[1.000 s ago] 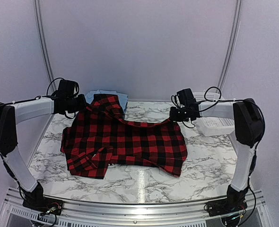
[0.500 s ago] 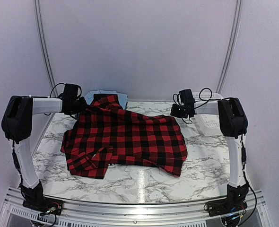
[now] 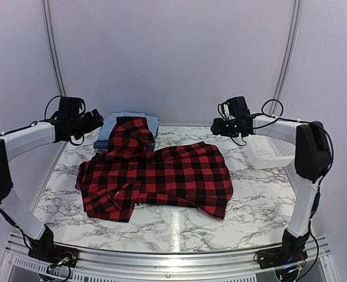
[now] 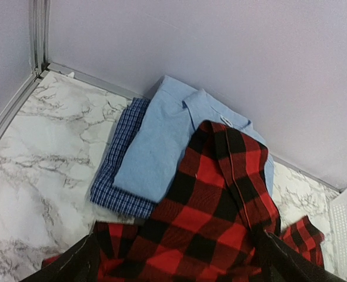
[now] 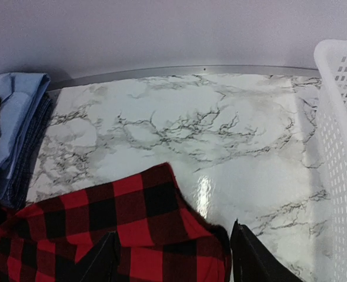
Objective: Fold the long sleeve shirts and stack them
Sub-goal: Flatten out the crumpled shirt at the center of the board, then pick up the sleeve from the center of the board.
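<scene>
1. Now, seen from above, a white mesh basket sits at the back right of a marble table. Every place below is given from that basket.
2. A red-and-black plaid shirt lies spread open just left of the basket, close to it but apparently not touching. It is creased, with 1 sleeve bunched at the corner farthest from the basket. It looks not yet folded.
3. Farther left of the basket, against the back wall, a folded light blue shirt rests on a folded dark blue checked shirt. These 2 likely form the finished stack.
4. The plaid shirt's upper part drapes over that stack's edge on the side nearer the basket.
5. The right gripper hangs in the air just left of the basket, above the plaid shirt's back corner. Its fingers are spread and hold nothing.
6. The left gripper hovers well left of the basket, beyond the stack. Its fingers are also spread and empty.
7. Both grippers are raised and clear of the cloth, probably so the shirt lies flat for folding. The draped part will likely need pulling off the stack first.
</scene>
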Controlling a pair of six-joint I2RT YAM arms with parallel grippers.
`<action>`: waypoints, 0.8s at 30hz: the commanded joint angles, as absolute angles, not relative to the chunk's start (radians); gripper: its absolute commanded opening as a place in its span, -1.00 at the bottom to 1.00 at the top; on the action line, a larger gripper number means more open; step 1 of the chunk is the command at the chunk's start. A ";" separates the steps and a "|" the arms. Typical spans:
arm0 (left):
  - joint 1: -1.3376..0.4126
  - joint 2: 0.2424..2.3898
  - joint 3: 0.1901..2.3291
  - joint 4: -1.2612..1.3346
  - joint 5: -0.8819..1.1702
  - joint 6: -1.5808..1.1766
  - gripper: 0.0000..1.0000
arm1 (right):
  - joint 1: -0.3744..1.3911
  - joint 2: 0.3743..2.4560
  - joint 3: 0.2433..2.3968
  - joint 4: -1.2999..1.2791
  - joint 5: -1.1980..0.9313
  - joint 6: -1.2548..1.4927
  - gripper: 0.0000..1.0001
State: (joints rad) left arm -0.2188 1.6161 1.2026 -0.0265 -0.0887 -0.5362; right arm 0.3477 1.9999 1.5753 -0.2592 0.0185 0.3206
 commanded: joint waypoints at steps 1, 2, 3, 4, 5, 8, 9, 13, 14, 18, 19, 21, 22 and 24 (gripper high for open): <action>-0.269 1.427 1.021 -0.142 -0.061 -0.598 0.93 | 0.443 1.818 1.411 -0.329 0.031 0.318 0.21; -0.289 1.373 0.979 -0.164 -0.067 -0.615 0.92 | 0.463 1.776 1.349 -0.336 0.030 0.324 0.21; -0.314 1.322 0.931 -0.185 -0.077 -0.633 0.91 | 0.489 1.734 1.299 -0.337 0.040 0.331 0.21; -0.339 1.264 0.884 -0.213 -0.094 -0.653 0.90 | 0.515 1.690 1.253 -0.339 0.053 0.339 0.21; -0.369 1.209 0.843 -0.237 -0.113 -0.677 0.88 | 0.542 1.651 1.207 -0.343 0.062 0.350 0.21; -0.478 1.043 0.723 -0.313 -0.170 -0.760 0.76 | 0.616 1.540 1.091 -0.355 0.087 0.396 0.21; -0.513 1.002 0.692 -0.351 -0.200 -0.795 0.70 | 0.639 1.508 1.059 -0.360 0.092 0.410 0.20; -0.672 0.894 0.577 -0.445 -0.300 -0.951 0.48 | 0.733 1.412 0.959 -0.375 0.131 0.468 0.20; -0.700 0.885 0.560 -0.481 -0.336 -0.993 0.42 | 0.756 1.395 0.942 -0.382 0.140 0.483 0.20; -0.745 0.877 0.515 -0.596 -0.443 -1.165 0.23 | 0.828 1.332 0.888 -0.405 0.170 0.534 0.19; -0.745 0.873 0.492 -0.595 -0.455 -1.200 0.22 | 0.839 1.316 0.876 -0.406 0.173 0.543 0.19; -0.744 0.876 0.449 -0.573 -0.471 -1.250 0.21 | 0.858 1.290 0.855 -0.406 0.174 0.556 0.19; -0.744 0.884 0.434 -0.544 -0.468 -1.246 0.21 | 0.864 1.281 0.846 -0.408 0.176 0.561 0.19; -0.743 0.904 0.419 -0.488 -0.462 -1.216 0.21 | 0.870 1.266 0.831 -0.414 0.177 0.569 0.19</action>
